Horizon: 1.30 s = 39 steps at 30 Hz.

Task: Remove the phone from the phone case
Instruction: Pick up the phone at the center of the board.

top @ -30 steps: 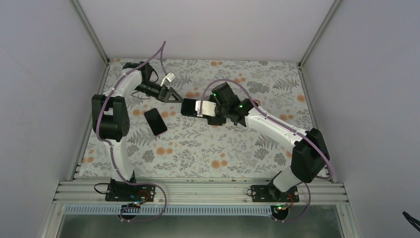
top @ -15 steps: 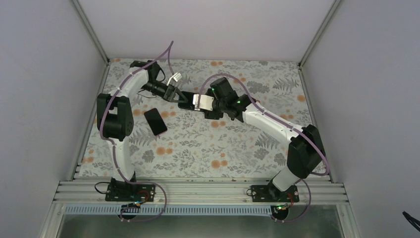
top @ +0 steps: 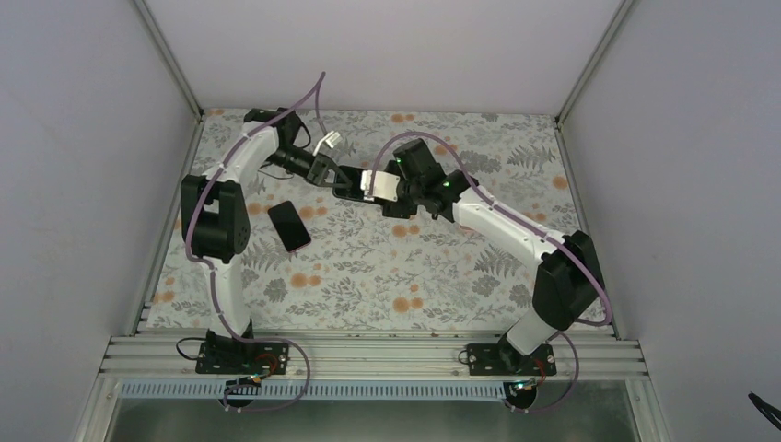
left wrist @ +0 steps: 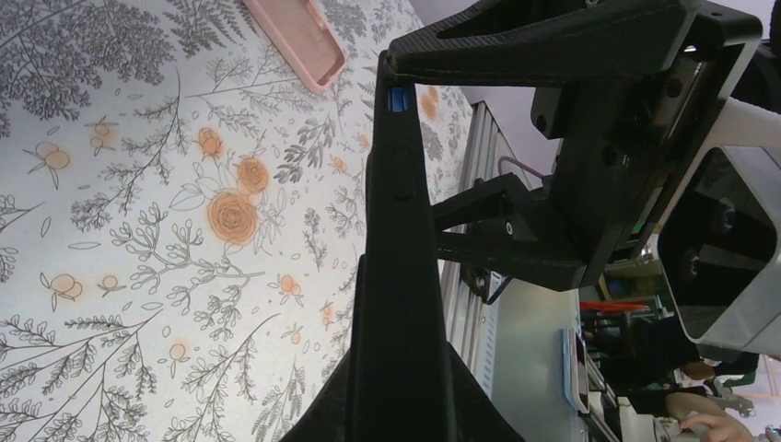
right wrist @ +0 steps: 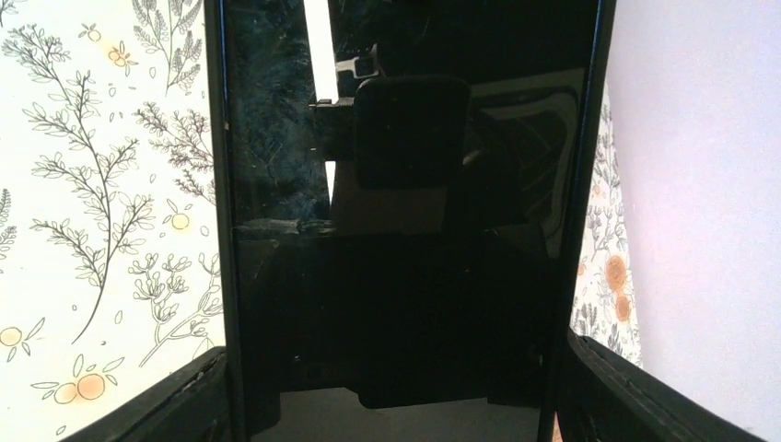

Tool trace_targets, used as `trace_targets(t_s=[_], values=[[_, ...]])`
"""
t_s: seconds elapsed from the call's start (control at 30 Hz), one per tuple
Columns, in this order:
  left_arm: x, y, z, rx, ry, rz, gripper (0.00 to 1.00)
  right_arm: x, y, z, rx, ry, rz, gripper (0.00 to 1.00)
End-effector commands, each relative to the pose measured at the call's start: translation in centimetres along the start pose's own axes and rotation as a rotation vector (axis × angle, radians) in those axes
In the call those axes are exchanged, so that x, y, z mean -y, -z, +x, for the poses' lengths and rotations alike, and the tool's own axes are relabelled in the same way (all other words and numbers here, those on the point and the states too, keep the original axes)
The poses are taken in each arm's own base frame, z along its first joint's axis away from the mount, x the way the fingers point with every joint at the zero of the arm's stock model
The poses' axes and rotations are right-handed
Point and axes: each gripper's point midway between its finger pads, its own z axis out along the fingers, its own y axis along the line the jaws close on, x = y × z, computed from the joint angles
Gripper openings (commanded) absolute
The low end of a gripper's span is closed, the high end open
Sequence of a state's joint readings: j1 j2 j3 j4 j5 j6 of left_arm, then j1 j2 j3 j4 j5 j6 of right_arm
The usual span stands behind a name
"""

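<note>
Phone case, phone inside, clenched in right claw, now also pinched by newly arrived left claw opposite, ready for pulling apart.

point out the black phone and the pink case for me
black phone (right wrist: 396,230), right wrist view, middle of its glossy screen
pink case (left wrist: 297,37), left wrist view, its flat pink face

Black phone between fingers, floral table beneath
</note>
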<state>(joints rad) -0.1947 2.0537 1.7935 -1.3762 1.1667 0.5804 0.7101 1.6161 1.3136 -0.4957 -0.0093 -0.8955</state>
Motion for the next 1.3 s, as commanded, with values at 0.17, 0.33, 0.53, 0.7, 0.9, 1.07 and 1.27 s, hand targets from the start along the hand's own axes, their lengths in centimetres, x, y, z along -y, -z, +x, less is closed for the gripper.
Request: trace_targets(t_s=[0.17, 0.33, 0.53, 0.7, 0.9, 1.07, 1.27], values=[[5.6, 1.0, -3.1, 0.017, -0.379, -0.073, 0.02, -1.1, 4.9, -2.2, 0.178, -0.049, -0.148, 1.0], [6.7, 1.3, -3.0, -0.011, -0.505, -0.137, 0.02, 0.4, 8.6, -0.7, 0.277, -0.133, -0.188, 1.0], [8.6, 0.8, -2.2, -0.056, -0.707, -0.245, 0.02, 3.1, 11.3, 1.2, 0.355, -0.253, -0.17, 0.99], [11.1, -0.7, -0.9, -0.07, -0.798, -0.213, 0.02, 3.6, 10.7, 1.7, 0.354, -0.31, -0.156, 0.96], [11.2, -1.6, 0.0, -0.098, -0.803, -0.208, 0.02, 4.7, 11.3, 1.7, 0.383, -0.331, -0.128, 0.94], [11.4, -1.4, 0.2, -0.099, -0.81, -0.214, 0.02, 4.8, 11.0, 2.5, 0.368, -0.341, -0.128, 0.92], [11.8, -1.2, 0.2, -0.095, -0.821, -0.222, 0.02, 4.8, 10.7, 3.4, 0.364, -0.354, -0.137, 0.91]])
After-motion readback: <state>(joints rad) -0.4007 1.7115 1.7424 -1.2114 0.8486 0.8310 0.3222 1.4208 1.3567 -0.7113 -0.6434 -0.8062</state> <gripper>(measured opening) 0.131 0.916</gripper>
